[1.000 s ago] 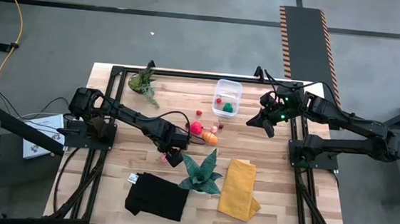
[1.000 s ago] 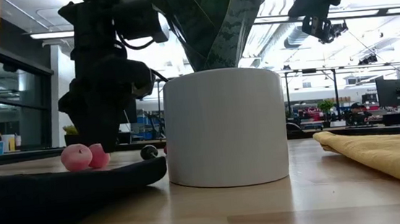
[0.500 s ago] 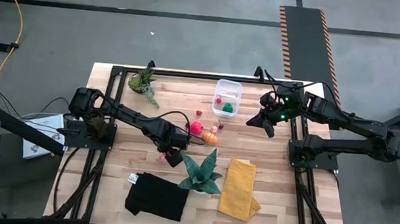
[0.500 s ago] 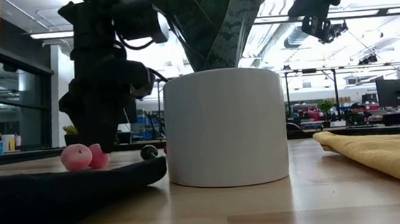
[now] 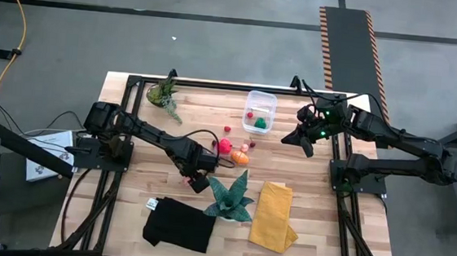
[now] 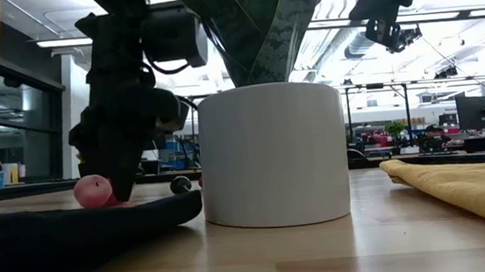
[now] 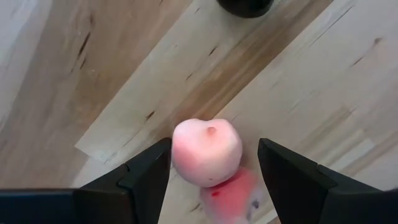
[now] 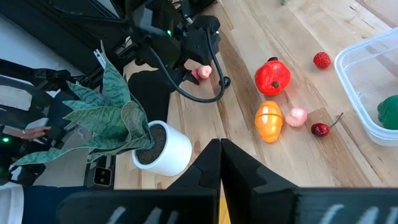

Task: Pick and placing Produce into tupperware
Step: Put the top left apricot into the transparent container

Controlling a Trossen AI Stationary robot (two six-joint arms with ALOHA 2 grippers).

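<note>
My left gripper [image 5: 198, 177] is open and points down over a pale pink toy fruit [image 7: 206, 152], which lies on the wood with a redder pink piece [image 7: 231, 194] beside it. Its fingers stand on either side of the fruit, which also shows in the low view [image 6: 93, 190]. The clear tub [image 5: 260, 112] stands near the table's far edge and holds a green piece and a red piece. A red fruit [image 5: 224, 146], an orange one [image 5: 241, 156] and cherries lie between tub and left gripper. My right gripper [image 5: 302, 142] is shut and hangs in the air to the right of the tub. My left gripper comes at the pale pink fruit [image 7: 186, 149] from above, one finger [image 7: 149, 177] close against its side and the other [image 7: 283, 177] a gap away. Whether the near finger touches it, I cannot tell. The fruit rests on the table.
A teal spiky plant in a white pot [image 5: 229, 198] stands just to the near-right of my left gripper. A black cloth [image 5: 178, 224] and a folded yellow cloth [image 5: 275, 216] lie by the near edge. A small leafy plant [image 5: 164, 93] stands at the far left.
My left gripper has come down over the two pink pieces; in the low view it now hides the redder one. The right arm has kept still.
</note>
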